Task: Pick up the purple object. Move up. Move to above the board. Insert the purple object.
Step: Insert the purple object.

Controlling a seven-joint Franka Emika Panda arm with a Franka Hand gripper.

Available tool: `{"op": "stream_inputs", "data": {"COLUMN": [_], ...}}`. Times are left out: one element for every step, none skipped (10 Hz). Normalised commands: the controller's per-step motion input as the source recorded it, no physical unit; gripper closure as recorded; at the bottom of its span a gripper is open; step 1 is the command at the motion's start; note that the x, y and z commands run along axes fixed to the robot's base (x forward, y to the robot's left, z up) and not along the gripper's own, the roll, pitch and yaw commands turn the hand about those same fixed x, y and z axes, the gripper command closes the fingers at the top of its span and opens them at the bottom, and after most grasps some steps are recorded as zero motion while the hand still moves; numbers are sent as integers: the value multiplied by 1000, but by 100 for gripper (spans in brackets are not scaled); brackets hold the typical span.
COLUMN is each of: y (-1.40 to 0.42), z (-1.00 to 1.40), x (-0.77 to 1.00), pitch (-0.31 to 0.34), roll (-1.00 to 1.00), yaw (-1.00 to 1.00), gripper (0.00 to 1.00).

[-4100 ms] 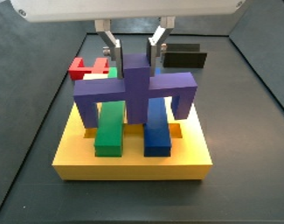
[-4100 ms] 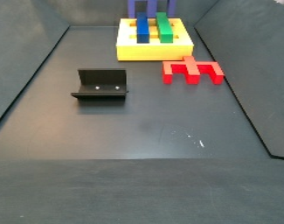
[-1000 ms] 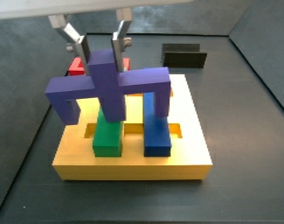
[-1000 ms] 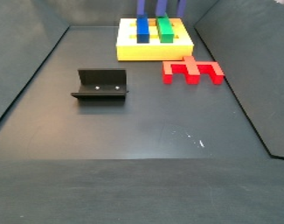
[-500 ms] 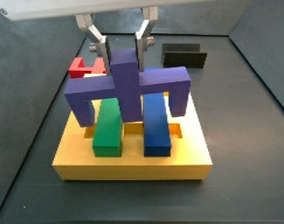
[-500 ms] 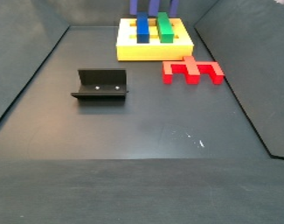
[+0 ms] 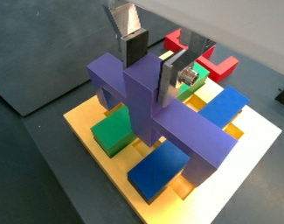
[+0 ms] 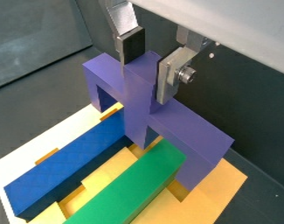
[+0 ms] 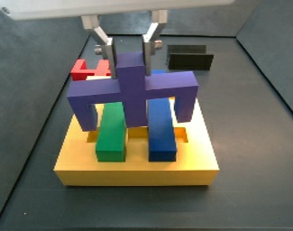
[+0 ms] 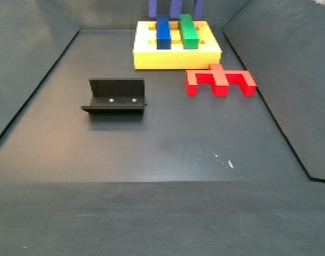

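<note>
Both wrist views show the pincer [image 7: 152, 63] clamped on the raised central stem of the purple object [image 7: 155, 114], with a silver finger [image 8: 176, 74] pressed flat against each side of the stem. The purple object is held upright over the board [image 9: 136, 162], its legs hovering above the pieces already seated there. A green bar [image 9: 111, 132] and a blue bar [image 9: 160, 128] are seen lying side by side in the board's slots, under the purple bridge. In a side view the red slotted piece [image 10: 220, 81] is found on the dark surface [image 10: 165, 140] at about 5 o'clock of the board [image 10: 176, 55], just beside it, and the fixture [image 10: 115, 97] stands well apart at about 8 o'clock.
</note>
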Motion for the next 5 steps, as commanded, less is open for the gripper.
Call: {"op": "stream_inputs", "data": {"y": [-29,-31,-40,-6,0], "z": [-91,-91,-37,-9,0], "x": [243,209,186,129,63], "pitch": [329,340,239,64,4], "roll": [237,231,149,0,0], "yaw": [0,0,0,0,0], "gripper": [100,100,100,100,100]}}
